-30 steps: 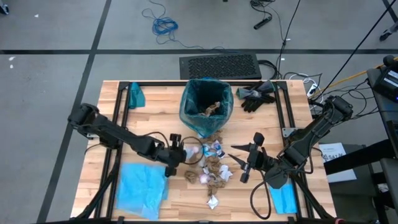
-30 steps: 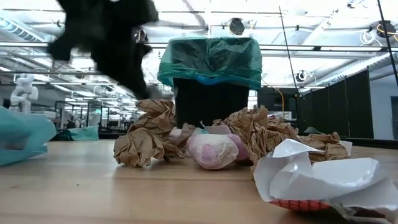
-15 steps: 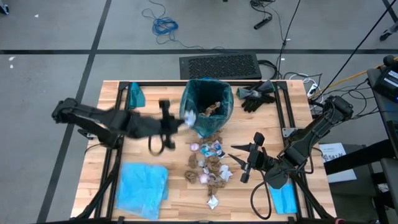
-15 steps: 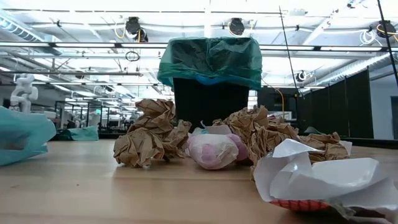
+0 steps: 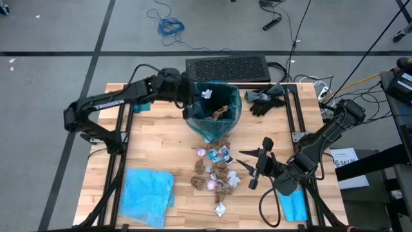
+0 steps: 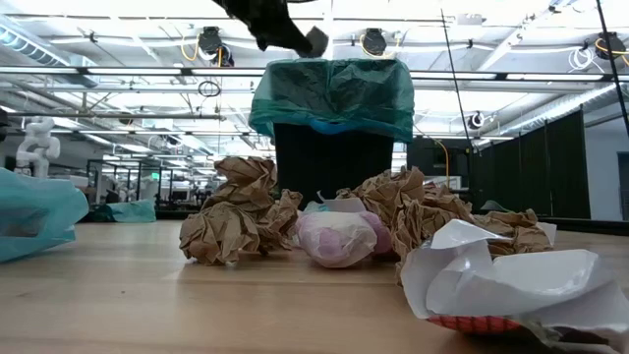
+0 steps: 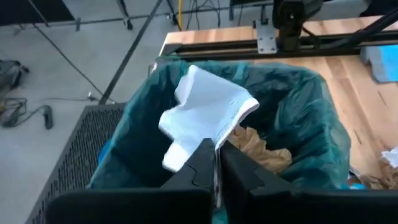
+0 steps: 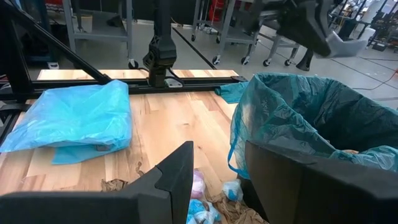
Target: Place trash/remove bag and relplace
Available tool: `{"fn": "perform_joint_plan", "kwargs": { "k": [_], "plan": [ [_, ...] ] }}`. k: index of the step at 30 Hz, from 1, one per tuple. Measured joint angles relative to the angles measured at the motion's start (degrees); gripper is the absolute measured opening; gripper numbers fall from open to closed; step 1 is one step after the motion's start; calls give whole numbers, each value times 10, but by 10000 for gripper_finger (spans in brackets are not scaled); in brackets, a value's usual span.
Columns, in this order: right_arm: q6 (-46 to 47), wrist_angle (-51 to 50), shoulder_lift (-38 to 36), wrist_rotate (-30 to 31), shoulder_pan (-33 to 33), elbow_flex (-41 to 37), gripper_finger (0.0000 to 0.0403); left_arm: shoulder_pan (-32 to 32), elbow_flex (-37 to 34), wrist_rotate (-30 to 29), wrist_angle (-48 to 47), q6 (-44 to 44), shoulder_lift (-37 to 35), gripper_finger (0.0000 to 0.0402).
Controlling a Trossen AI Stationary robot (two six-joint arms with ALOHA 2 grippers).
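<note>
The job is only partly done. Nearest the front edge, the sky-blue replacement bag [image 5: 148,196] lies flat and unused on the table [image 5: 161,142], and a small blue folded cloth [image 5: 295,205] sits at the opposite front corner. The right gripper [image 5: 254,166] waits just beside the scrap pile, its fingers partly apart and holding nothing.

In the middle, the loose trash [image 5: 217,171] is still heaped on the wood. From above I count roughly five brown paper wads, two pinkish balls and about five white or silvery-blue wrappers, though they overlap too much for a firm tally.

Farther back stands the one bin, lined with the dark teal bag [image 5: 196,122], which has not yet been lifted out. At least one brown wad [image 5: 220,113] already lies inside. The left gripper [image 5: 197,96] hangs over the bin's opening, its fingers nearly closed and pinching a white crumpled wrapper [image 7: 205,115] above the liner. Beyond, a pair of black gloves [image 5: 267,98] rests at the far edge.

Left to do, by my reading: drop this piece, clear the pile, then swap the bags.
</note>
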Motion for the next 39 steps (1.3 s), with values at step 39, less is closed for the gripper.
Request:
{"fn": "perform_joint_plan", "kwargs": {
  "k": [39],
  "plan": [
    [111,20,3,-123,-53,-88,137,-442,-220,-161,66,-207,34,175]
  ]
}}
